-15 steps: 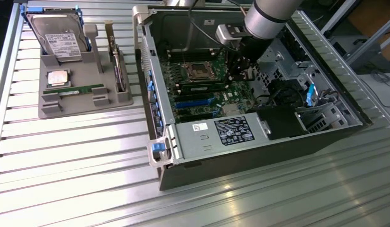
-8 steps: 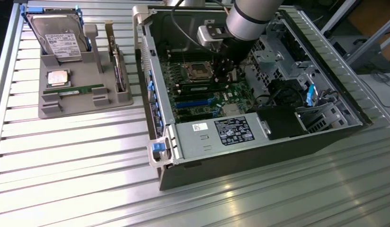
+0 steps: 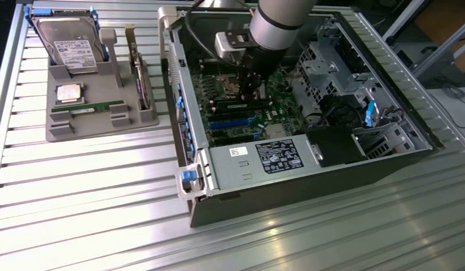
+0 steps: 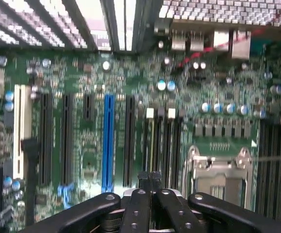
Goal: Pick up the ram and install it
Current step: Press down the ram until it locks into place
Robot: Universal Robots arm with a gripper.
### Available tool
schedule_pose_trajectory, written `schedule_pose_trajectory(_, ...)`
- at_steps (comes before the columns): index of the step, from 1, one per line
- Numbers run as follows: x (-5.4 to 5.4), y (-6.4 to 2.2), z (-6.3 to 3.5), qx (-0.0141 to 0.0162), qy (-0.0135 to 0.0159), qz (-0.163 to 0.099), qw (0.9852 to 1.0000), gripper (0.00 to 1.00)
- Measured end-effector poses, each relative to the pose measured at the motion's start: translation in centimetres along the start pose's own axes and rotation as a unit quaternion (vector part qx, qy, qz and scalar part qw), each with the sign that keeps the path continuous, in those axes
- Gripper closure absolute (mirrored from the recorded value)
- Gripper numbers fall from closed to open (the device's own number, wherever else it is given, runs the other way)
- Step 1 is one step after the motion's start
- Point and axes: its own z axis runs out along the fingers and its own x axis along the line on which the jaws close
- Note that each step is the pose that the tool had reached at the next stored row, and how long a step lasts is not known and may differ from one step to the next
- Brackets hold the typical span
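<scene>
A black metal claw [image 3: 253, 90] on a grey cylindrical arm is hovering, fingers pressed together and holding nothing, inside the open steel computer case [image 3: 293, 169] at centre frame. The thin green RAM stick [image 3: 97, 107] is lying well apart, in the grey plastic tray [image 3: 82, 132] at upper left.
</scene>
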Motion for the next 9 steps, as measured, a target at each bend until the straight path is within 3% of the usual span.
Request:
schedule_pose_trajectory(3, 0.0, 1.54, 0.20, 0.0007, -0.0001, 0.000, 1.0000, 0.89)
schedule_pose_trajectory(9, 0.2, 1.59, 0.53, 0.0005, 0.0002, 0.000, 1.0000, 0.89)
